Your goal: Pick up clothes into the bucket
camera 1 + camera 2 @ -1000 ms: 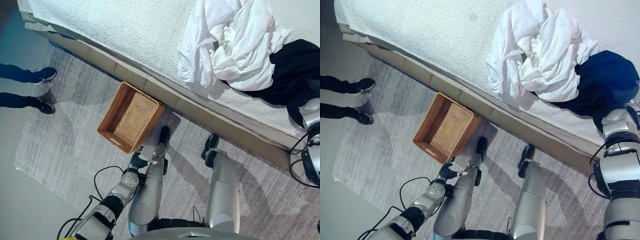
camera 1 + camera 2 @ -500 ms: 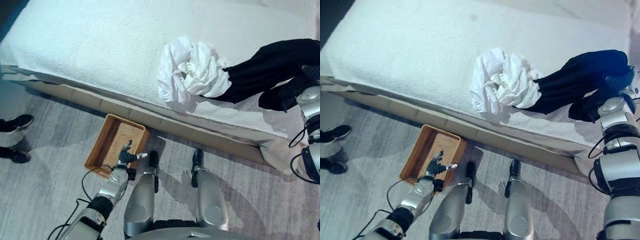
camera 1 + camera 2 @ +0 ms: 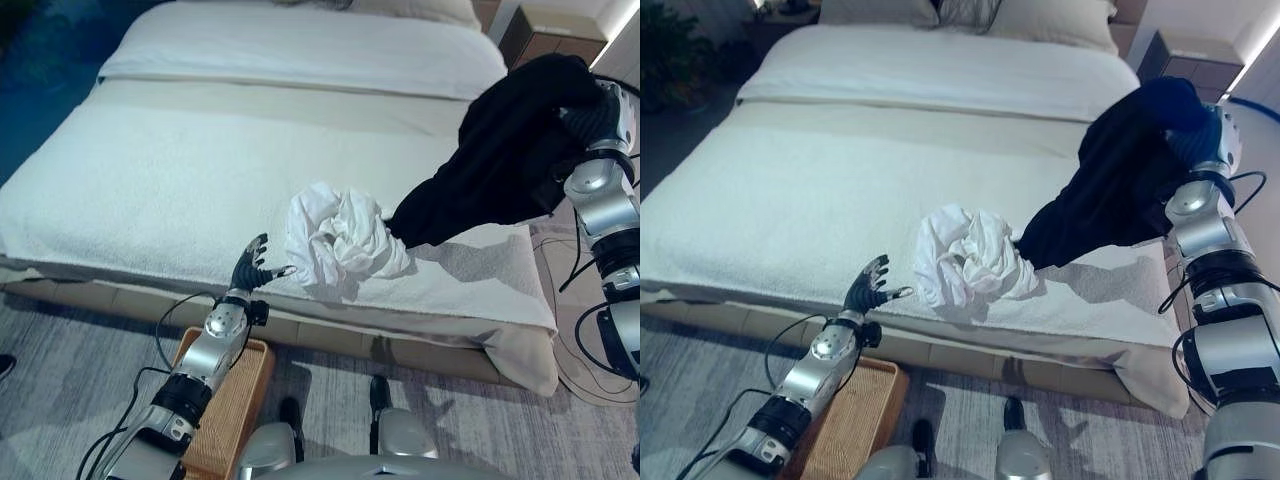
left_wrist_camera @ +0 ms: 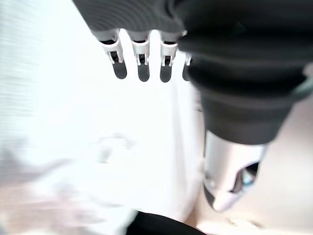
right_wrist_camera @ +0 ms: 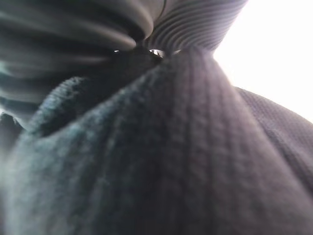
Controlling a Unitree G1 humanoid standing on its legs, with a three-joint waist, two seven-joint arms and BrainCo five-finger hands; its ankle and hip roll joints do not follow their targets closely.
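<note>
Black garment hangs from the right hand, fingers hidden in cloth, over the bed's right edge; white clothes near its front edge. Left hand spread, empty. Wicker basket on floor, contents unclear.

Both eye views: head cam, looking down and fwd over the bed from its near edge. They share bed, white clothes heap, black garment, basket on the floor, both arms; right eye sits slightly to one side, so things shift a bit across.
Left wrist view: v. close, along left hand, faces the pale bedding.
Right wrist view: right up against the black garment's knit, ribbed cover at the frame's edge.
</note>
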